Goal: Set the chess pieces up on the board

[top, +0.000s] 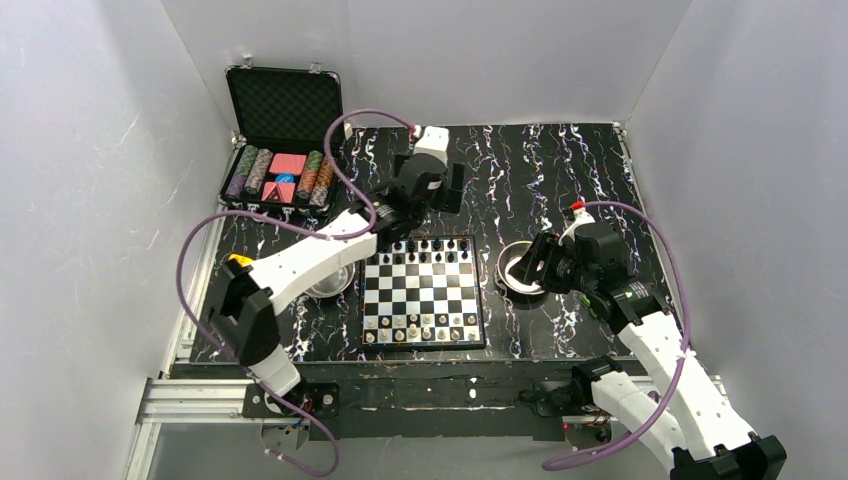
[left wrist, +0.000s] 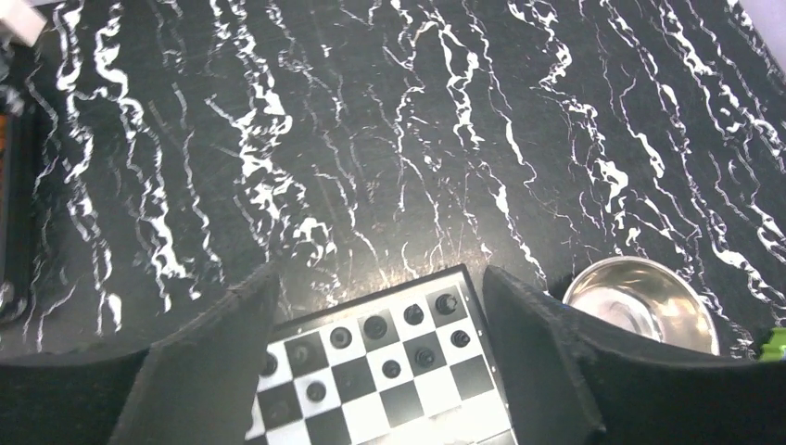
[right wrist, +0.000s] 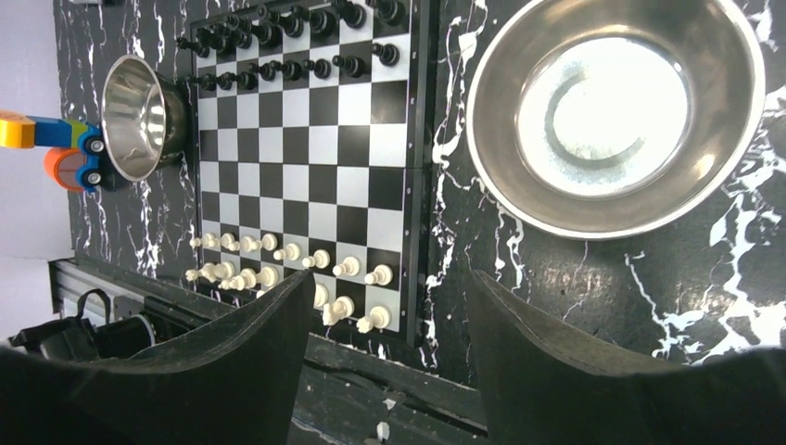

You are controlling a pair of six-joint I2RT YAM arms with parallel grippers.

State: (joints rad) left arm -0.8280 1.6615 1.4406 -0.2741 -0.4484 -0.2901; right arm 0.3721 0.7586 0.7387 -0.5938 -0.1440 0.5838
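The board (top: pixel 424 291) lies flat in the middle of the table. Black chess pieces (top: pixel 435 246) stand along its far two rows, and pale pieces (top: pixel 420 327) along its near two rows. My left gripper (top: pixel 405 226) hovers over the board's far edge. Its jaws (left wrist: pixel 380 371) are open, with nothing between them and black pieces (left wrist: pixel 413 314) below. My right gripper (top: pixel 528 264) hangs open beside the board's right side, over a bowl. In the right wrist view the fingers (right wrist: pixel 250 362) frame the board's near right corner, with pale pieces (right wrist: pixel 278 252) and black pieces (right wrist: pixel 287 42) in sight.
A steel bowl (top: pixel 520 275) sits right of the board and another steel bowl (top: pixel 330 282) left of it, partly under the left arm. An open black case (top: pixel 283 140) holding poker chips stands at the back left. White walls enclose the table.
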